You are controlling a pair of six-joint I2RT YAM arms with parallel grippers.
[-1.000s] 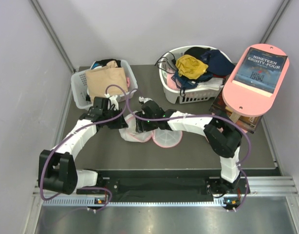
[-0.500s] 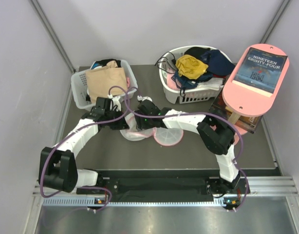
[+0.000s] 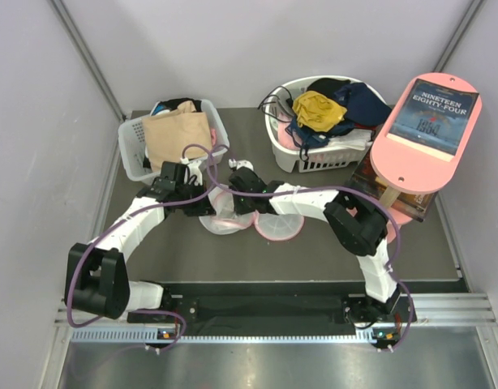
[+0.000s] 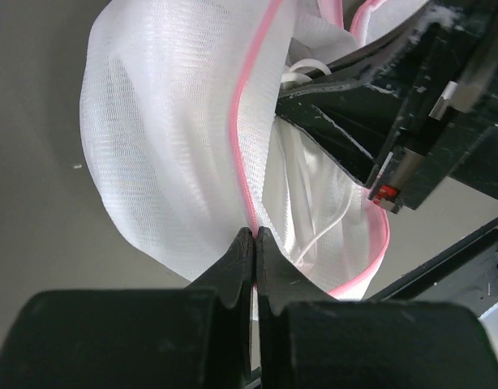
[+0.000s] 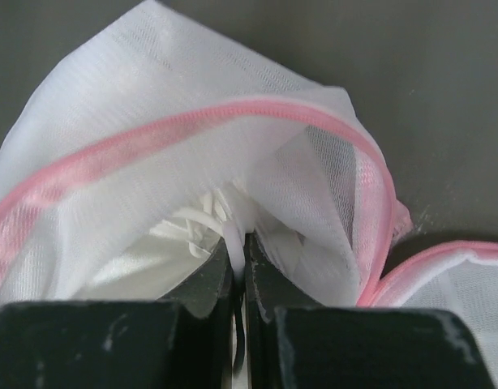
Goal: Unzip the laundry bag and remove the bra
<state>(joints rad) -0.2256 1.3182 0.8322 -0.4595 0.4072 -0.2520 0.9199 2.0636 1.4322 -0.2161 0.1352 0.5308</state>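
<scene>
The laundry bag (image 3: 221, 220) lies mid-table, a white mesh pouch with a pink zip rim. Its mouth gapes open in the right wrist view (image 5: 152, 97). My left gripper (image 4: 255, 235) is shut on the pink zip edge of the bag (image 4: 168, 121). The bra (image 5: 143, 267) shows inside as white fabric with thin straps. My right gripper (image 5: 239, 247) is shut on one white strap of it, just inside the mouth. From above, the left gripper (image 3: 204, 204) and the right gripper (image 3: 237, 201) meet over the bag from either side.
A pink-rimmed mesh flap (image 3: 280, 228) lies right of the bag. A slotted white basket (image 3: 135, 150) holds a beige garment at back left. A round white basket (image 3: 314, 158) holds yellow and dark clothes. A book on a pink board (image 3: 427, 121) leans at the right.
The left gripper closed on the bag's zip edge. The right arm pushed left into the bag's mouth and its jaws then closed on the bra strap.
</scene>
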